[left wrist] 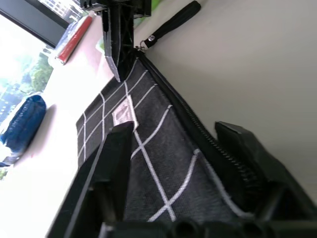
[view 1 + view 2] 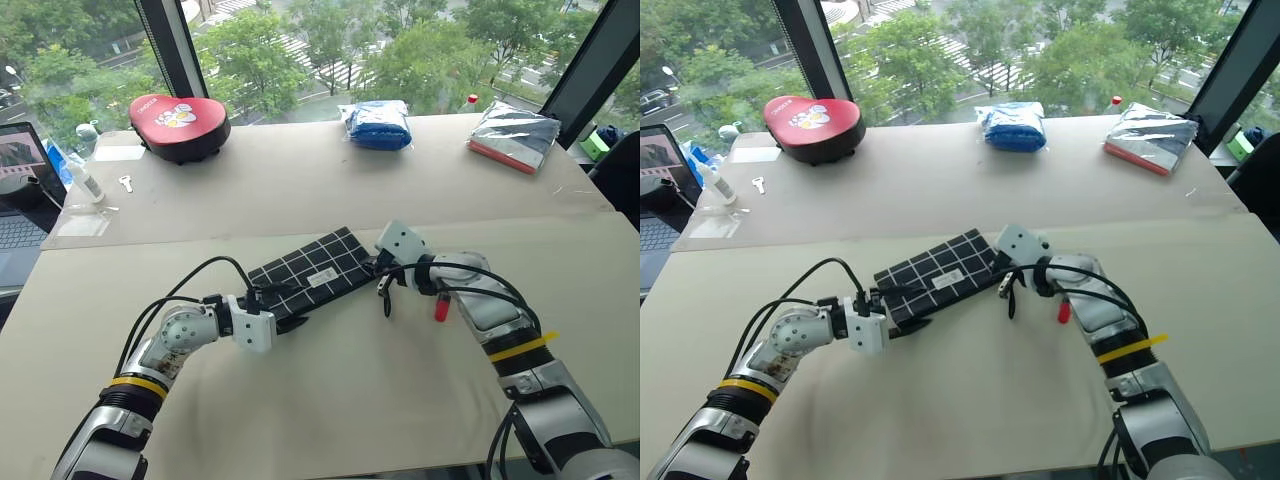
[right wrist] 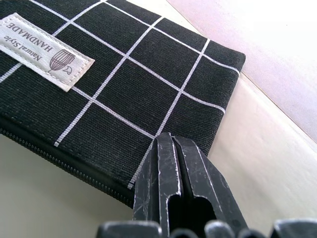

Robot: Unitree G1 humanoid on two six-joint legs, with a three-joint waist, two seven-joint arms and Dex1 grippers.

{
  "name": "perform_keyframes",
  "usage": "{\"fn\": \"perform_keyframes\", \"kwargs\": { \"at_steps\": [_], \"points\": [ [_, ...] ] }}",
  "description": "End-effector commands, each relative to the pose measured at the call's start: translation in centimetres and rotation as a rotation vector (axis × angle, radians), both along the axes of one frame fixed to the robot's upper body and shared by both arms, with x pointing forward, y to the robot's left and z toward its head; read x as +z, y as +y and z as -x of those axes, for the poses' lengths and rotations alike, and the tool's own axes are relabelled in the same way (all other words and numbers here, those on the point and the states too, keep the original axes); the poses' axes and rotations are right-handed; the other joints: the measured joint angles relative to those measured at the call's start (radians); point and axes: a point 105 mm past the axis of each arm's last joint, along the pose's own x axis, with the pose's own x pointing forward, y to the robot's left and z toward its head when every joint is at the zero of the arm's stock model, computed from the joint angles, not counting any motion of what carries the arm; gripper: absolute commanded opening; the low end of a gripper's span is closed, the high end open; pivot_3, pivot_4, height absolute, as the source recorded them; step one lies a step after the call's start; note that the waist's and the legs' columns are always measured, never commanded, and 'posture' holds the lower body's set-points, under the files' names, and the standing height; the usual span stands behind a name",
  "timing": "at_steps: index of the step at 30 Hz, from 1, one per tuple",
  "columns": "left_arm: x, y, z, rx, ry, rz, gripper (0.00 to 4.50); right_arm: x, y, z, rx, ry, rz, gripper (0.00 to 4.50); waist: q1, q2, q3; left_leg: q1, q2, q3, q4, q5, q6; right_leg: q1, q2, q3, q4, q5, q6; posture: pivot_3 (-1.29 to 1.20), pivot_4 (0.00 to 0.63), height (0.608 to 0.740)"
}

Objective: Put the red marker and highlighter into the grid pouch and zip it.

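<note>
Grid pouch (image 3: 124, 94) bears a white label (image 3: 47, 49) reading "HANDMADE Natural Style".

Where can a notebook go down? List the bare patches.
Free: the near table between the arms, and the stretch between the pouch and the far row. Crowded: the far edge with red case, blue packet, silver packet; both grippers at the pouch.

Both arms reaching inward, forearms low, wrists bent toward each other. Left end effector (image 2: 262, 322) fingers parted, straddling pouch (image 1: 148, 148) end. Right end effector (image 3: 181, 173) fingers pressed together at opposite end.
</note>
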Motion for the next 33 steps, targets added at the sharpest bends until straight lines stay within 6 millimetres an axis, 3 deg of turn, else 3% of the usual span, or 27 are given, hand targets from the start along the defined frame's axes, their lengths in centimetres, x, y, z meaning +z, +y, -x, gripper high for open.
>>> {"fn": "perform_keyframes", "kwargs": {
  "at_steps": [1,3,8,12,15,18,20,22,25,28,33],
  "points": [
    [0.9,-0.1,-0.1,0.001,-0.008,0.028,0.79,-1.6,-0.6,0.5,-0.018,0.06,0.024,0.0,0.0,0.0,0.0,0.0,0.0,0.0,0.0,0.0,0.0,0.0,0.0,0.0,0.0,0.0,0.0,0.0,0.15,0.74],
    [1.1,-0.2,-0.2,0.007,-0.006,0.038,0.09,-1.5,-0.5,0.6,-0.015,0.061,0.022,0.0,0.0,0.0,-0.001,0.0,0.0,0.0,0.0,0.0,0.0,0.0,0.0,0.0,0.0,0.0,0.0,0.0,0.15,0.74],
    [2.0,0.2,-0.3,0.044,0.007,0.08,0.01,-1.5,-0.3,0.7,-0.018,0.074,-0.018,0.0,0.0,0.0,-0.001,0.0,0.0,0.0,0.0,0.0,0.0,0.0,0.0,0.0,0.0,0.0,0.0,0.0,0.15,0.74],
    [2.0,0.7,-0.2,0.083,0.059,0.108,0.0,0.0,0.6,1.4,0.013,0.145,-0.191,1.04,-0.002,0.0,-0.001,0.0,0.0,0.0,0.0,0.0,0.0,0.0,0.0,0.0,0.0,0.0,0.0,0.0,0.15,0.74],
    [1.0,0.6,0.2,0.083,0.113,0.086,0.0,2.1,0.3,1.4,-0.015,0.167,-0.344,2.09,-0.003,0.0,-0.001,0.0,0.0,0.0,0.0,0.0,0.0,0.0,0.0,0.0,0.0,0.0,0.0,0.0,0.15,0.74],
    [0.8,0.5,-0.3,0.113,0.152,0.131,0.0,7.8,-0.6,2.6,0.027,0.22,-0.675,3.06,-0.002,0.001,0.0,-0.001,0.0,0.0,0.0,0.0,0.0,-0.001,0.0,0.0,0.0,0.0,0.0,0.0,0.15,0.74],
    [1.3,0.6,-1.0,0.155,0.175,0.198,0.0,10.2,-1.5,4.1,0.079,0.211,-0.757,3.06,0.001,0.001,0.0,-0.002,0.0,0.0,0.0,0.0,0.0,-0.002,0.0,0.0,0.0,0.0,0.0,0.0,0.15,0.74],
    [1.6,0.7,-1.8,0.19,0.199,0.263,0.0,11.1,-2.9,5.2,0.062,0.183,-0.769,3.06,0.006,0.001,0.0,-0.003,0.0,-0.002,0.0,0.0,0.0,-0.001,0.0,0.0,0.0,0.0,0.0,0.0,0.15,0.74],
    [2.5,0.2,-2.3,0.196,0.224,0.348,0.0,10.5,-4.6,6.3,-0.019,0.169,-0.707,3.06,0.009,0.001,0.0,-0.003,0.0,-0.003,0.001,0.0,0.0,-0.001,0.0,-0.003,0.0,0.0,0.0,0.0,0.15,0.74],
    [3.4,-0.9,-2.6,0.175,0.25,0.423,0.0,7.7,-5.6,6.9,-0.134,0.175,-0.559,3.06,0.011,0.001,0.0,-0.004,0.0,-0.003,0.0,0.0,0.0,-0.001,0.0,-0.004,0.001,0.0,0.0,0.0,0.15,0.74],
    [4.0,-2.1,-2.7,0.143,0.274,0.474,0.0,5.9,-5.5,6.6,-0.207,0.155,-0.453,3.06,-0.002,0.001,0.0,-0.004,0.001,0.002,0.004,0.0,0.0,-0.002,-0.002,-0.003,0.0,0.003,-0.002,0.0,0.15,0.74]
  ]
}}
